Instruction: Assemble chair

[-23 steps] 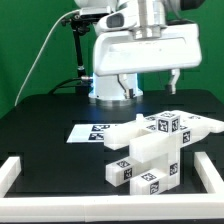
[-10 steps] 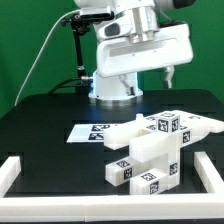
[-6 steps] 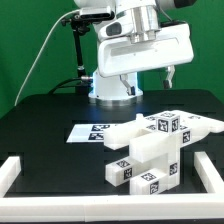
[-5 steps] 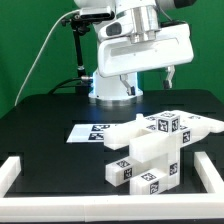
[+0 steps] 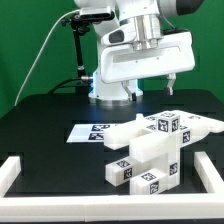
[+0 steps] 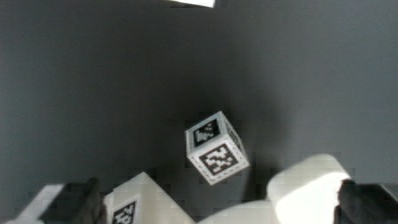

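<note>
My gripper (image 5: 150, 92) wide apart, empty, hanging above chair (image 5: 152, 148); chair sits near tabletop's (image 5: 50, 120) front rail, beside marker board (image 5: 90, 131).

marker board (image 5: 88, 131) lies flat on black table (image 5: 45, 125), white border rail (image 5: 20, 169) around.

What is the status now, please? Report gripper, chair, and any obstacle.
Gripper open, empty, raised above the table. Chair parts stacked together on the black table, untouched. Marker board flat beside the chair; nothing blocking.
</note>
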